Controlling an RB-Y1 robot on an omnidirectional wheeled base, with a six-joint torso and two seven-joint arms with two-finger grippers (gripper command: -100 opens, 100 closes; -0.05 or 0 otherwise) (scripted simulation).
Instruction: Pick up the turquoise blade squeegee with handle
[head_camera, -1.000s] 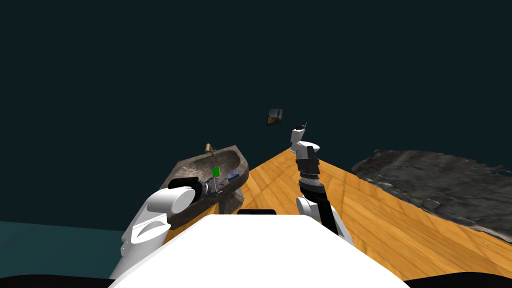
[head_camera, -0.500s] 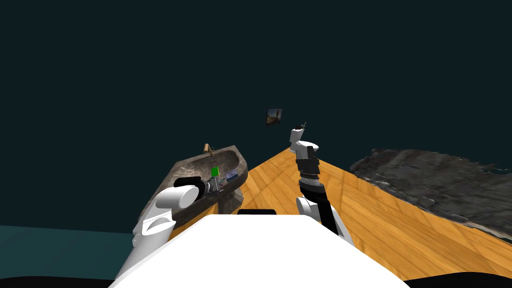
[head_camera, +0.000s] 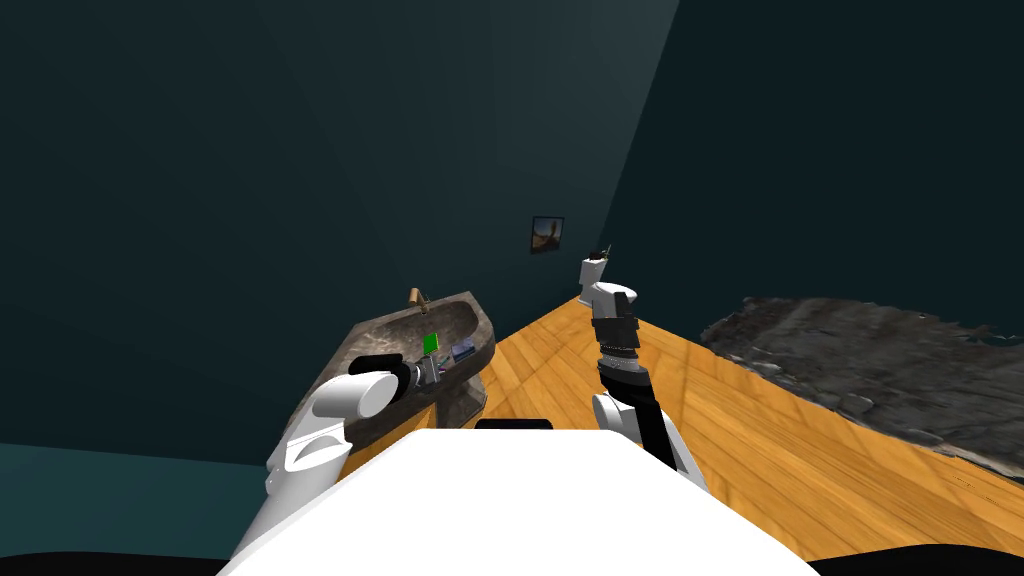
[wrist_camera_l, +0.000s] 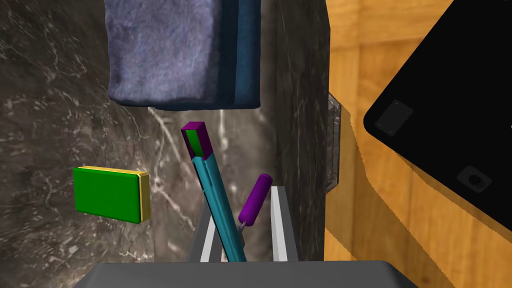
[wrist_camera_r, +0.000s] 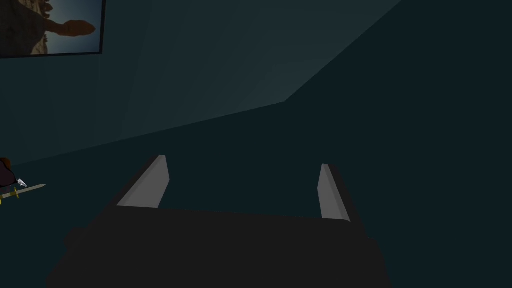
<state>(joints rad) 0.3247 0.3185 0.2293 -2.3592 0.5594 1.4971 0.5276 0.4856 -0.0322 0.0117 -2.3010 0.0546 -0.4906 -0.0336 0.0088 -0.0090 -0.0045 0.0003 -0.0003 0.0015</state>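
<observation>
Left end effector (wrist_camera_l: 245, 205): positioned over the dark marbled sink (wrist_camera_l: 50, 100), fingers drawn close together and clamped on the squeegee (wrist_camera_l: 217, 192). The squeegee's turquoise blade runs up from between the fingers at a tilt and ends in a purple tip; its purple handle lies just beside the blade, against one finger. Whether the squeegee touches the sink surface cannot be told.

In the sink: a green sponge with a yellow edge (wrist_camera_l: 107, 194) to one side of the blade, apart from it; a folded blue-violet cloth (wrist_camera_l: 160, 50) beyond the blade's tip.

Right end effector (wrist_camera_r: 242, 167): arm raised above the wooden floor (head_camera: 760, 420), fingers standing apart, holding nothing
</observation>
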